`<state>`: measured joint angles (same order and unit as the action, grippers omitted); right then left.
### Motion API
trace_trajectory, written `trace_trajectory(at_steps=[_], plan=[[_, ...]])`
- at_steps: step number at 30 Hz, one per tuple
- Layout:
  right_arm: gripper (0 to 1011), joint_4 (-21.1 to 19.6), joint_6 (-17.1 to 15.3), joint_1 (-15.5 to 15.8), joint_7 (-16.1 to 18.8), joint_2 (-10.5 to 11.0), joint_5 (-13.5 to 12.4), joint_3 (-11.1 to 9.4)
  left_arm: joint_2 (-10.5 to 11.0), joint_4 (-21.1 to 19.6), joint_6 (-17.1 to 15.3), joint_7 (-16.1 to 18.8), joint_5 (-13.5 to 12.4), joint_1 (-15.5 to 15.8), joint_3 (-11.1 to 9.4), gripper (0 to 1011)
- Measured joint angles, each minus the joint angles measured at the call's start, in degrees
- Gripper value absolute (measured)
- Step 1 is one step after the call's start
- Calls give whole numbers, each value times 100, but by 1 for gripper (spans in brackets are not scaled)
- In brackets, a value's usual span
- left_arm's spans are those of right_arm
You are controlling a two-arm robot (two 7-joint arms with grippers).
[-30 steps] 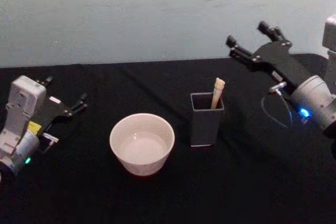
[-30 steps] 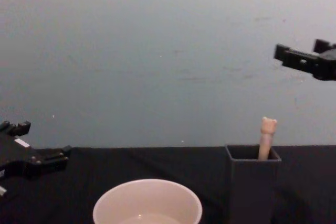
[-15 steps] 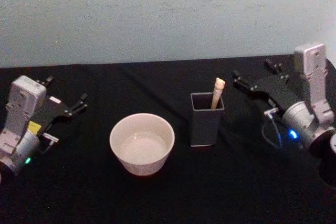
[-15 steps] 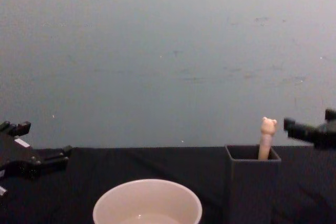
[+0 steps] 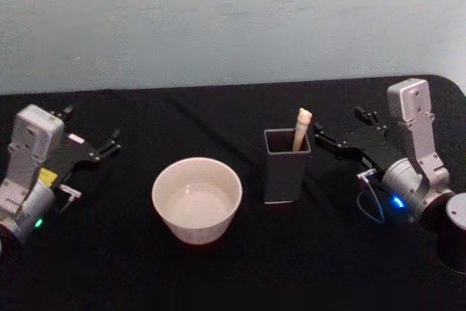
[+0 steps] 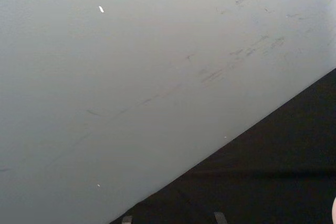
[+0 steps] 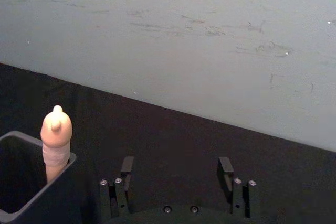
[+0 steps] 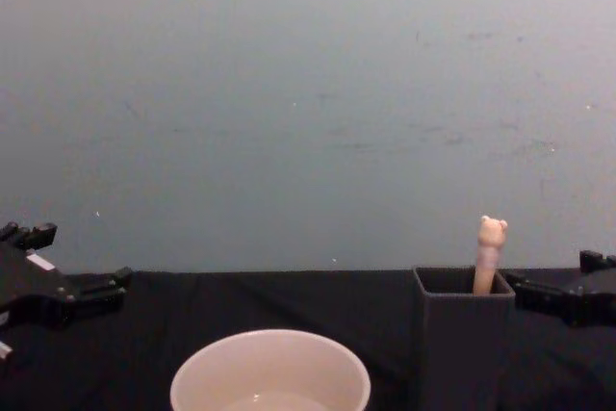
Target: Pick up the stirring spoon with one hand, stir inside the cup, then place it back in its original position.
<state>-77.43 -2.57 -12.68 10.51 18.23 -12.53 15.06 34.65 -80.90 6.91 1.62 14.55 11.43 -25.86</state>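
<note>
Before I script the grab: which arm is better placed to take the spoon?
Right. The right gripper is open beside the holder with the spoon; the left gripper sits beyond the cup.

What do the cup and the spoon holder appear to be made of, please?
The cup looks like glazed ceramic, perhaps plastic: cream-white with a thin, smooth rim. The spoon holder looks like matte plastic or coated metal: dark grey, flat-sided, without glare.

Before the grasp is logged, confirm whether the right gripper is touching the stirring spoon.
Apart. In the right wrist view, the open right gripper has dark cloth between its fingers, and the stirring spoon stands off to the side in the holder.
</note>
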Motion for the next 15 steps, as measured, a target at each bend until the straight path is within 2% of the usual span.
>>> trace_trajectory(at_steps=[15], plan=[[1002,-21,10,2,-2,7,-17,0,0,0,0,0,0,0,0,1001]])
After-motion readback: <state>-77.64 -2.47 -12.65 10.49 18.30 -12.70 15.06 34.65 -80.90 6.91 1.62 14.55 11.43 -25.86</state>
